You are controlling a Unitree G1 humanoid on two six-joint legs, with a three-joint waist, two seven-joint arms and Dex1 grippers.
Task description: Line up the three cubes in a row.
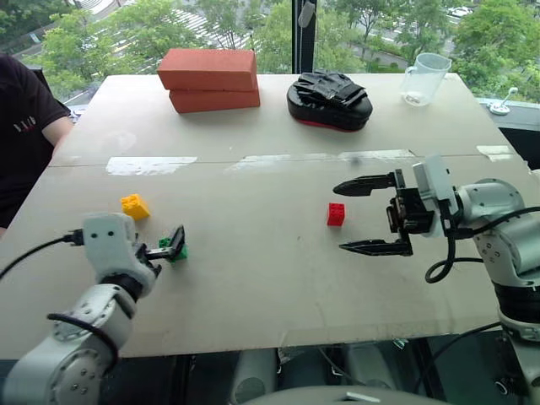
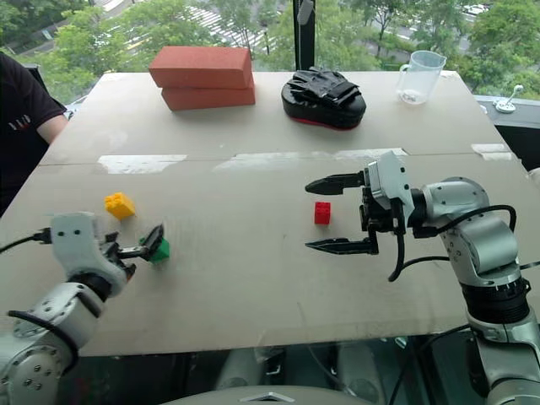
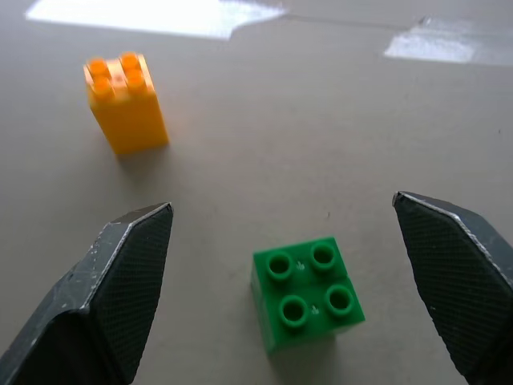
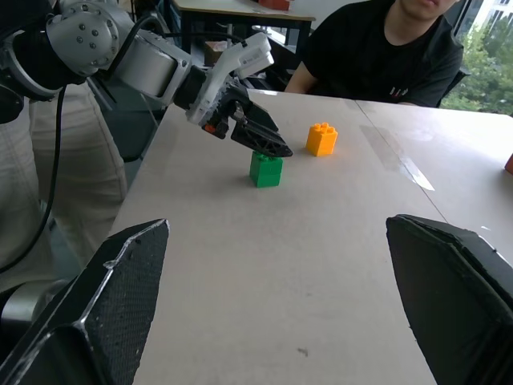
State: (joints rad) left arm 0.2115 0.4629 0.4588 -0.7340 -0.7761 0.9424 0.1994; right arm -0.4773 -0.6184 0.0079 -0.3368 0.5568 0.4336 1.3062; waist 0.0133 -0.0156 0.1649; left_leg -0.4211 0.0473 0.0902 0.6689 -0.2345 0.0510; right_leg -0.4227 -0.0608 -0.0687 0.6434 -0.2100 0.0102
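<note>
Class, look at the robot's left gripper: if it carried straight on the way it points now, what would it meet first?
Most likely the green cube. The left gripper is open, its fingers either side of that cube, which stands on the table just ahead. The yellow cube lies further off, to one side of that line.

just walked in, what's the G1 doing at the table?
It's lining up three small cubes. The left gripper is open around the green cube, which sits on the table between its fingers, not yet gripped. The yellow cube stands close by. The right gripper hangs open beside the red cube, holding nothing. The cubes aren't in a row yet. A person sits at the table's edge.
</note>
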